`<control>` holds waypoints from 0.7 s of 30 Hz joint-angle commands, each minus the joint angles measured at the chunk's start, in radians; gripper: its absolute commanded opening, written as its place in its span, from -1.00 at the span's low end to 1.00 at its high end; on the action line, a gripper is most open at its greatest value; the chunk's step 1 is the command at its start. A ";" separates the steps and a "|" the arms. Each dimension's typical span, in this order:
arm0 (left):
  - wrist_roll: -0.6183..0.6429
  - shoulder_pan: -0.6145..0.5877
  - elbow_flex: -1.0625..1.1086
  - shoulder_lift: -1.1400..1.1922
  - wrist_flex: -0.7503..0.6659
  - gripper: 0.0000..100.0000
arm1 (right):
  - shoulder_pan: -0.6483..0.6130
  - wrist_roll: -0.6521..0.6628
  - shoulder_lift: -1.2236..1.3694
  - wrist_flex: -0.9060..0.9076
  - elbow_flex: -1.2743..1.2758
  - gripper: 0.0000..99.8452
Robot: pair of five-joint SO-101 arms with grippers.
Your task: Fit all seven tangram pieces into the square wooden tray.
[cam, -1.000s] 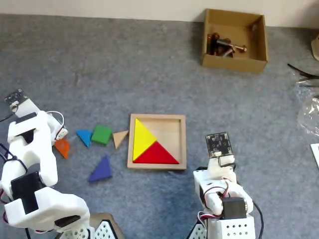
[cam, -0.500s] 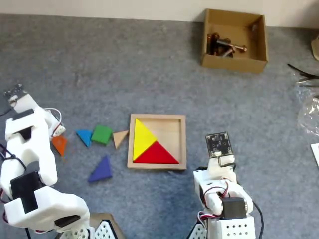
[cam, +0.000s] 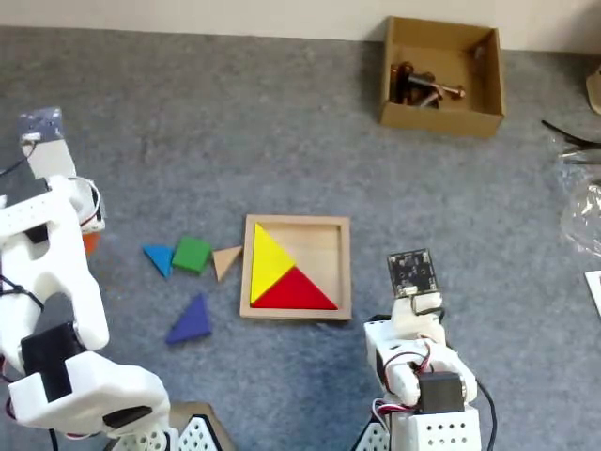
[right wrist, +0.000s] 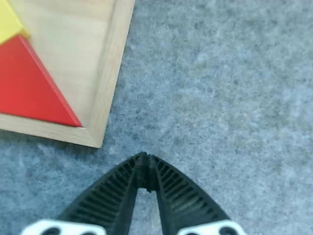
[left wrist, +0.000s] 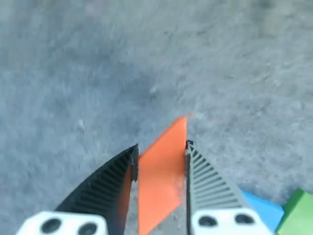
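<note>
Gripping left jaws hold the orange piece (left wrist: 161,181) lengthwise, tip outward; right jaws closed.

My hand (right wrist: 145,161) is closed tip to tip, gripping nothing, over the grey worktop (right wrist: 220,98) just outside one corner of the wooden tray (right wrist: 110,83). Inside the tray, a red triangle (right wrist: 29,83) lies along the rim, touching a yellow piece (right wrist: 9,22).

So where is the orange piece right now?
The orange piece sits clamped in the left claw; in the high view it peeks out beside that arm, left of the light blue triangle.
</note>
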 commanded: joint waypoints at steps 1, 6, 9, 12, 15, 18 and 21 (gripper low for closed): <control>-0.153 0.093 -0.053 -0.010 0.009 -0.99 | -0.010 -0.008 -0.008 -0.018 0.117 -0.99; -0.454 0.186 -0.025 -0.008 0.005 -0.99 | -0.010 -0.008 -0.008 -0.018 0.117 -0.99; -0.542 0.223 -0.028 -0.001 -0.025 -0.99 | -0.010 -0.008 -0.008 -0.018 0.117 -0.99; -0.592 0.259 -0.002 0.001 -0.124 -0.99 | -0.010 -0.008 -0.008 -0.018 0.117 -0.99; -0.594 0.302 0.041 -0.001 -0.183 -0.99 | -0.010 -0.008 -0.008 -0.018 0.117 -0.99; -0.594 0.349 0.088 -0.001 -0.206 -0.99 | -0.010 -0.008 -0.008 -0.018 0.117 -0.99; -0.594 0.380 0.128 0.001 -0.253 -0.99 | -0.010 -0.008 -0.008 -0.018 0.117 -0.99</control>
